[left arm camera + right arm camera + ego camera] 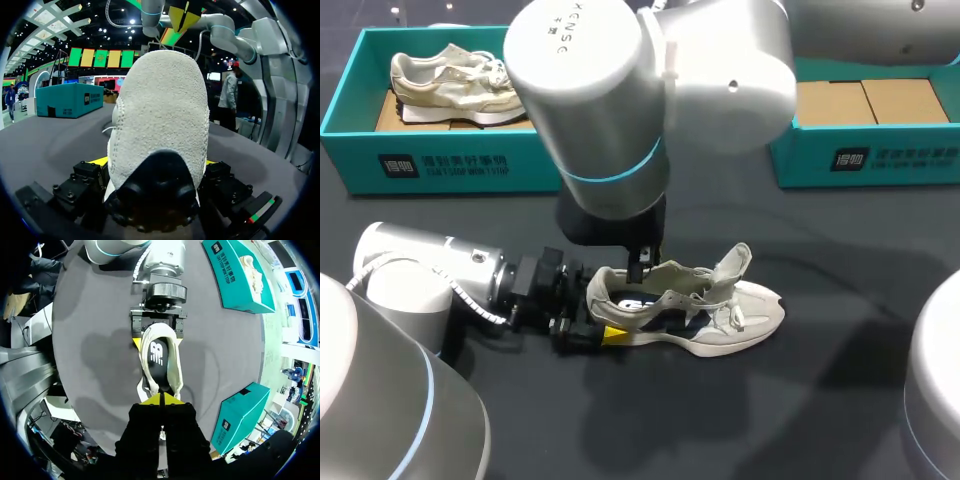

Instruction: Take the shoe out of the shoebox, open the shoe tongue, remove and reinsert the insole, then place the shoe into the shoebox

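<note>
A cream and navy shoe [720, 320] lies on its sole on the dark table, toe to the right, tongue [730, 265] lifted. Its dark insole [156, 355] shows inside. My left gripper [595, 305] holds the heel from both sides; in the left wrist view the heel [160, 110] fills the space between the fingers [100, 162]. My right gripper [640, 268] hangs over the shoe's opening with its yellow tips pressed together [161, 399]. Whether anything thin is pinched there I cannot tell. The empty teal shoebox [870, 150] stands at the back right.
A second teal box [360, 150] at the back left holds another pale shoe [450, 85]. My right arm's large joint [620, 90] covers the middle of the head view. Bare table lies in front of the shoe.
</note>
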You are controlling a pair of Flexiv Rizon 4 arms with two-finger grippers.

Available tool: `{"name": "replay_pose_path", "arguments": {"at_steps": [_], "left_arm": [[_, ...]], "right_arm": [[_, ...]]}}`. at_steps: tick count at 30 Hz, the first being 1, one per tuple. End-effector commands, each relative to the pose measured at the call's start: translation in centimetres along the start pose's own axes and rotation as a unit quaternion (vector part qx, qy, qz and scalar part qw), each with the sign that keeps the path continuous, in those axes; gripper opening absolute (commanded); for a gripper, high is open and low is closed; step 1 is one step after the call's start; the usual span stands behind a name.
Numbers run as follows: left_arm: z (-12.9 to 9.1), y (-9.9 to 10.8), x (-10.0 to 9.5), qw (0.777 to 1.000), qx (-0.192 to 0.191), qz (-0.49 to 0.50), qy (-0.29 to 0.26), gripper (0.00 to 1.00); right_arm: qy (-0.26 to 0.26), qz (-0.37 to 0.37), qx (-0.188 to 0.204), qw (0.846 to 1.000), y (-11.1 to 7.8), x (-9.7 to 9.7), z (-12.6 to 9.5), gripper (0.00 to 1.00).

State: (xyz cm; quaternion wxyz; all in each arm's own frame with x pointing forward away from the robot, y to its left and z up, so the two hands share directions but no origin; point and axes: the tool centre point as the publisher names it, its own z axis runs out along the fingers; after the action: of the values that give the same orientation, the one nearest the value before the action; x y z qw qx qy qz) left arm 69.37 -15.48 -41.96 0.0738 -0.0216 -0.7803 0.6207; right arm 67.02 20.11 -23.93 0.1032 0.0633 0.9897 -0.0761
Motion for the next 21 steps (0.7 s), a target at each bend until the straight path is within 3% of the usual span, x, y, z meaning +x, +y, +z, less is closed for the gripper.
{"name": "replay_pose_path", "arguments": {"at_steps": [1, 3, 5, 10, 21], "left_arm": [[0.0, 0.1, 0.0, 1.0, -0.001, 0.0, 0.0, 0.0], [0.0, 0.1, 0.0, 1.0, -0.001, 0.0, 0.0, 0.0], [0.0, 0.1, 0.0, 1.0, -0.001, 0.0, 0.0, 0.0], [0.0, 0.1, 0.0, 1.0, -0.001, 0.0, 0.0, 0.0], [0.0, 0.1, 0.0, 1.0, -0.001, 0.0, 0.0, 0.0]], "right_arm": [[-0.001, 0.001, 0.001, 1.0, 0.1, 0.1, 0.0, 0.0], [-0.001, 0.001, 0.001, 1.0, 0.1, 0.1, 0.0, 0.0], [-0.004, -0.011, 0.014, 1.0, 1.4, 0.2, 1.0, 0.0], [0.01, -0.065, -0.009, 0.998, 3.4, 1.0, 3.4, 0.0], [0.01, -0.065, -0.009, 0.998, 3.4, 1.0, 3.4, 0.0]]}}
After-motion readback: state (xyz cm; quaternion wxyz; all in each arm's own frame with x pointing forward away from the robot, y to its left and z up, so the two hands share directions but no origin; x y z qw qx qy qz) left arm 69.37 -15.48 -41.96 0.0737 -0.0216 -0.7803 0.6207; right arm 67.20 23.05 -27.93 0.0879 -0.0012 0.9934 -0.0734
